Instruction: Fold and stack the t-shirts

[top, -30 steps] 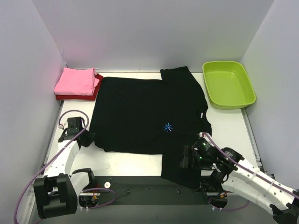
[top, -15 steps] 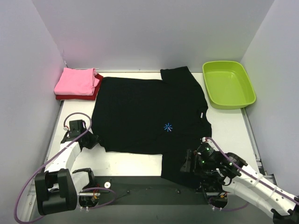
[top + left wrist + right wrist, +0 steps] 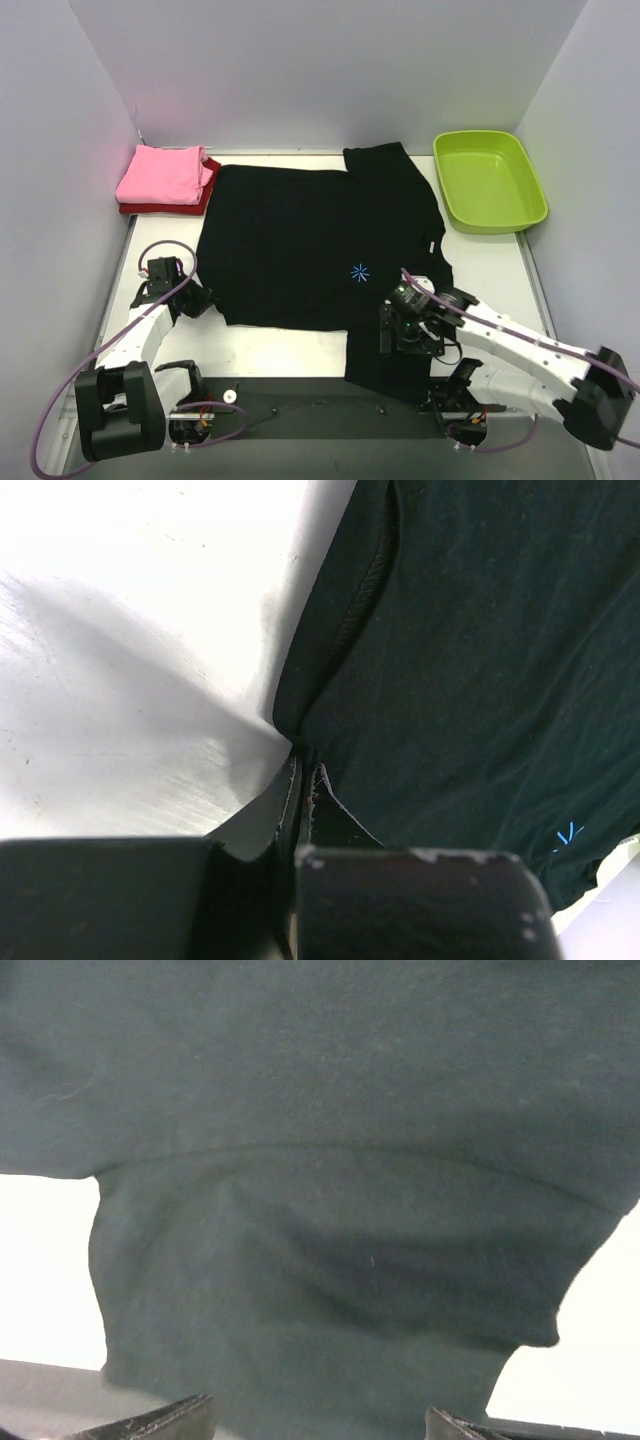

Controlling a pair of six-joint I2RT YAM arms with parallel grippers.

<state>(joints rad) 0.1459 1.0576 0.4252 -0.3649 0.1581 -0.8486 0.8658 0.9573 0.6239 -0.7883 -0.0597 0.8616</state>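
Observation:
A large black t-shirt (image 3: pixel 310 240) with a blue starburst mark (image 3: pixel 360 272) lies spread flat across the table. My left gripper (image 3: pixel 203 302) is shut on its near-left edge; in the left wrist view the gripper (image 3: pixel 305 765) pinches a fold of the black cloth (image 3: pixel 480 660). My right gripper (image 3: pixel 390 335) hovers open over the shirt's near-right sleeve (image 3: pixel 385 365). In the right wrist view that gripper (image 3: pixel 315 1425) has its fingertips (image 3: pixel 170 1420) wide apart above the black sleeve (image 3: pixel 320 1290). A folded pink t-shirt (image 3: pixel 162 173) rests on a folded dark red one (image 3: pixel 170 207) at the far left.
A lime-green plastic tub (image 3: pixel 490 180) stands at the far right corner. Grey walls close in the left, back and right sides. A dark strip (image 3: pixel 300 405) with both arm bases runs along the near edge.
My right gripper dipped toward the near edge, then moved up and slightly left over the sleeve. The left gripper shifted a little to the right with the shirt edge in it.

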